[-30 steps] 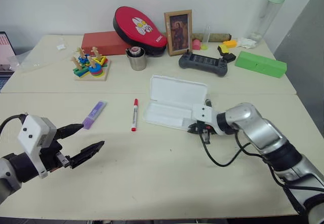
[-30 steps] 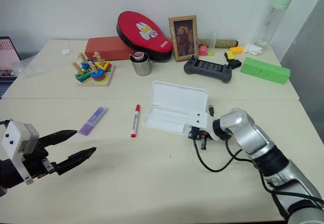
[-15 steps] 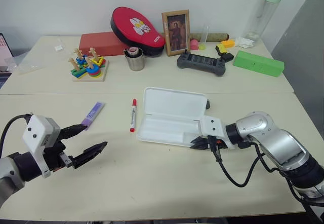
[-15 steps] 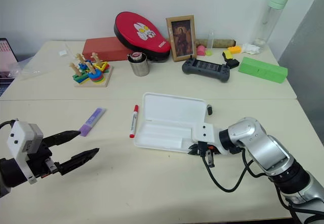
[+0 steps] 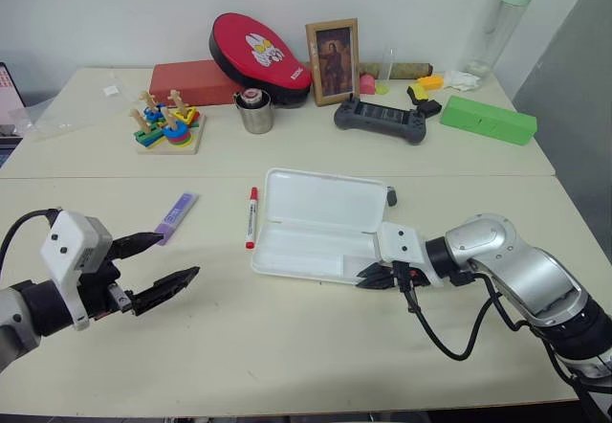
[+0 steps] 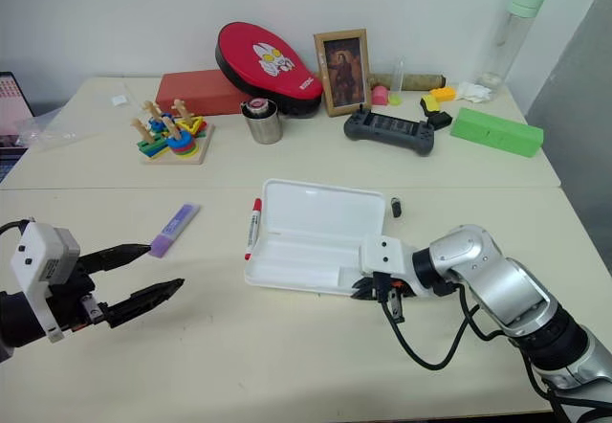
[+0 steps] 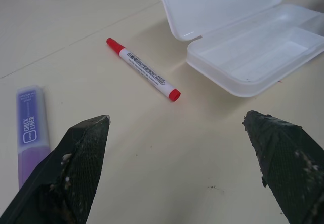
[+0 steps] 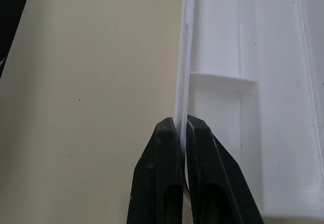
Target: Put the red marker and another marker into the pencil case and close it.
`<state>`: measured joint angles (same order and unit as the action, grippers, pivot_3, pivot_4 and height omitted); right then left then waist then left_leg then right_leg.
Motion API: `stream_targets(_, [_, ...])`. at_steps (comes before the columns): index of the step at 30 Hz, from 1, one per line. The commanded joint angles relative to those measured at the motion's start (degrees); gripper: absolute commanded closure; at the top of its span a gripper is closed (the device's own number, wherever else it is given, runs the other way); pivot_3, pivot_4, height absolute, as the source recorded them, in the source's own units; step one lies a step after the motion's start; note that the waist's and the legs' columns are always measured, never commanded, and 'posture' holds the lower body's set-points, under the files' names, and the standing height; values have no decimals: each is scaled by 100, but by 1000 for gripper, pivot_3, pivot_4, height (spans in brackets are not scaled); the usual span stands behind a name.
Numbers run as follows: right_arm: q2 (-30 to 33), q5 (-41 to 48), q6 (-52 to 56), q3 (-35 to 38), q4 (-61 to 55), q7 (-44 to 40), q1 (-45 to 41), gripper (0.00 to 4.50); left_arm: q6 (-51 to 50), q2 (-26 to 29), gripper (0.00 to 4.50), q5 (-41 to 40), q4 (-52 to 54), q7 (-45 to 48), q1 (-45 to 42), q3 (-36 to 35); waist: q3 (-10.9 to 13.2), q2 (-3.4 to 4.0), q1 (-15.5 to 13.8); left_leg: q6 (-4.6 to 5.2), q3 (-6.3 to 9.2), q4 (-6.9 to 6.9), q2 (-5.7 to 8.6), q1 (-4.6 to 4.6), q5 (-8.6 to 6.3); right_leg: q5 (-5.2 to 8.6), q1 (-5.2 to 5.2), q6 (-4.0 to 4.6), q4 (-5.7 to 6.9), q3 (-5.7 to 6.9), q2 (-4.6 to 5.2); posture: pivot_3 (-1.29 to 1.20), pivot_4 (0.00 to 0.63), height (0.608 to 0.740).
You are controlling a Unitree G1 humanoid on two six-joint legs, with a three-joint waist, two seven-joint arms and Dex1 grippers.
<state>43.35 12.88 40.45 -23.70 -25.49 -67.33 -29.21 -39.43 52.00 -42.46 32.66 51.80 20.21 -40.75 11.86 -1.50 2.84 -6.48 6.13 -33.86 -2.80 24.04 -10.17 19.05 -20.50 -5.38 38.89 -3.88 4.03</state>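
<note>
Right pincer (image 6: 367,290): pressed together on the thin front rim of the pencil case (image 6: 316,227), at the tray's lower right corner; the right wrist view shows the white wall nipped between the two black fingers.
Left pincer (image 5: 158,260): spread wide and empty, hovering over bare tabletop (image 5: 287,346) at lower left of the head view.
Pencil case: held open slightly off the table at centre frame, lid tilted back, divided tray empty.
Red marker (image 5: 251,216): flat on the tabletop just beside the case's left edge, cap toward the top of the frame; whether it touches the lid cannot be told.
Another marker (image 5: 176,215): the lilac highlighter, left of the red marker and well apart from the case, near the left pincer's upper finger.
Task status: judged early; neither marker is in the tray and the lid is not closed.
Risk 1: the rim grip is narrow, so any pull or twist could let the wall slip free or tip the light case.
Risk 2: shifting the case leftward could nudge the red marker and set it rolling.
Risk 3: the red marker is slim and flat on the surface; a spread pincer closing off-centre would likely flick it aside.
Risk 4: the raised lid could block a marker brought in low from the left.
</note>
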Motion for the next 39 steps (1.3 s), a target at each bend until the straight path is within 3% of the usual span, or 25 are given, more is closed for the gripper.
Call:
stream_targets(1, [18,156,48,42,-410,29,49,4441,-10,156,0,8,-25,115,-31,-204,0,0,0,0,0,0,0,0,0,0,-1,0,0,0,0,0,150,740])
stream_targets(23, [-37,-164,-314,-637,-159,185,371,4441,-154,540,0,67,-248,481,-247,-215,0,-1,5,0,0,0,0,0,0,0,-2,0,0,0,0,0,150,740])
stream_targets(39, [-44,157,-376,-192,-123,31,353,457,-127,576,0,192,-421,546,-562,9,0,0,5,0,1,0,0,0,0,0,-1,0,1,1,0,0,150,740])
